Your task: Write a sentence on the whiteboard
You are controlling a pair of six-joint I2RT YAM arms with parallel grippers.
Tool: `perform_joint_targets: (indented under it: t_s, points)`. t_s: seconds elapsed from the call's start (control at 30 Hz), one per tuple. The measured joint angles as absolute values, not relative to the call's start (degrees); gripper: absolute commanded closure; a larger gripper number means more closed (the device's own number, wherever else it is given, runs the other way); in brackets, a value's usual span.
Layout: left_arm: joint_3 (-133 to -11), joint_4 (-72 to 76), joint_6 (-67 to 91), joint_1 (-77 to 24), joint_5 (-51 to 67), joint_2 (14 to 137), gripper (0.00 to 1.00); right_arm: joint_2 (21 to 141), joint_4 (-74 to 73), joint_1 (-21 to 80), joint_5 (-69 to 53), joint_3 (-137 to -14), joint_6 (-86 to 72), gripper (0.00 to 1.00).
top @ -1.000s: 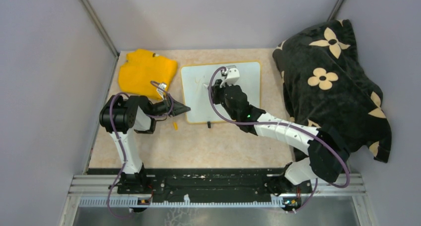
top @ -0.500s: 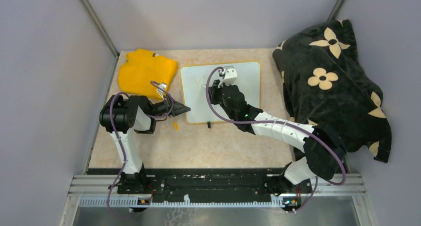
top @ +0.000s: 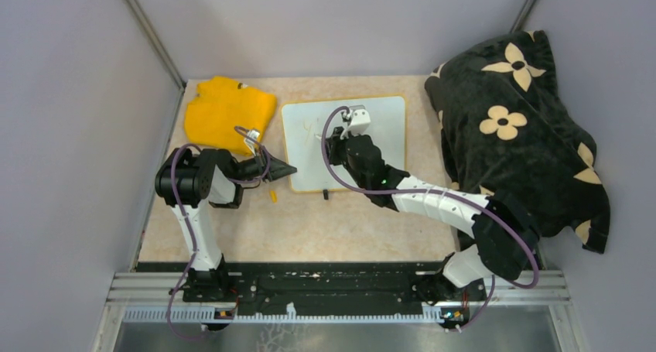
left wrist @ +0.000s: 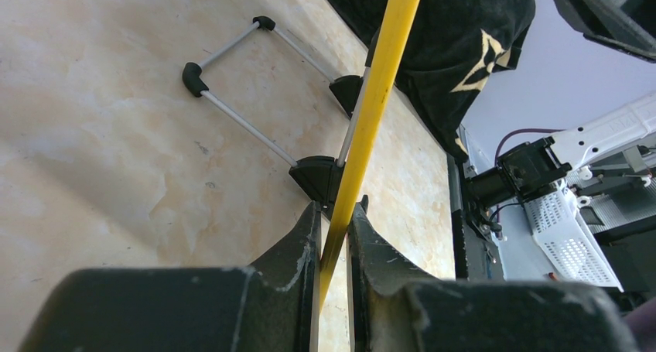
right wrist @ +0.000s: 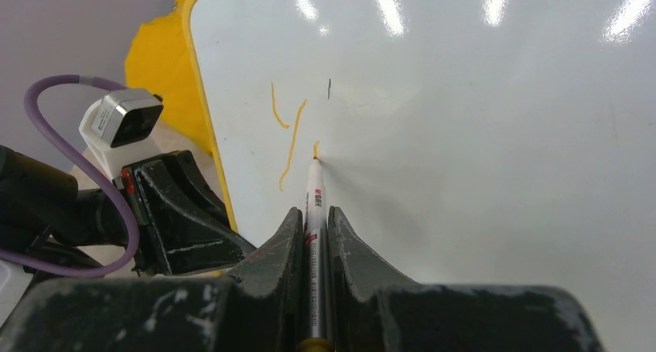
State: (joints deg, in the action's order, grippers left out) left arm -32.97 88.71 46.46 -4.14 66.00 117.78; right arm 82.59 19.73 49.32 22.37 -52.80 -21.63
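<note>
Left gripper clamped on the whiteboard's yellow rim, at its left edge. Right gripper closed on a marker, tip touching the whiteboard's left part. Sentence: only a few orange strokes, just left of the tip. Yellow cloth on the surface, beyond the whiteboard's left side.

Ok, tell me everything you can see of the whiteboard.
The whiteboard is a glossy white rectangle with rounded corners and a thin yellow rim, propped up at a tilt on the table. A wire stand with black ends joins its edge. The left gripper clamps the rim; the right gripper holds a marker whose tip touches it beside a few orange strokes.
</note>
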Motion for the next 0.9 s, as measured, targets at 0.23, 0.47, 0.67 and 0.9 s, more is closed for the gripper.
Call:
perform_joint_targets:
  t_s: [0.23, 0.47, 0.67, 0.9]
  points:
    - [-33.0, 88.7, 46.5, -4.1, 66.0, 117.8, 1.00, 81.6, 20.1, 49.3, 22.3, -50.7, -22.2, 1.00]
    - [-33.0, 88.7, 46.5, -4.1, 66.0, 117.8, 1.00, 80.6, 19.6, 49.1, 22.7, -49.9, -22.1, 1.00]
    - [-33.0, 88.7, 46.5, -4.1, 65.9, 117.8, 1.00, 80.3, 19.7, 48.5, 22.7, -49.9, -22.1, 1.00]
    - [-33.1, 88.7, 46.5, -4.1, 66.0, 117.8, 1.00, 80.3, 19.7, 48.4, 22.4, -50.0, -21.6, 1.00]
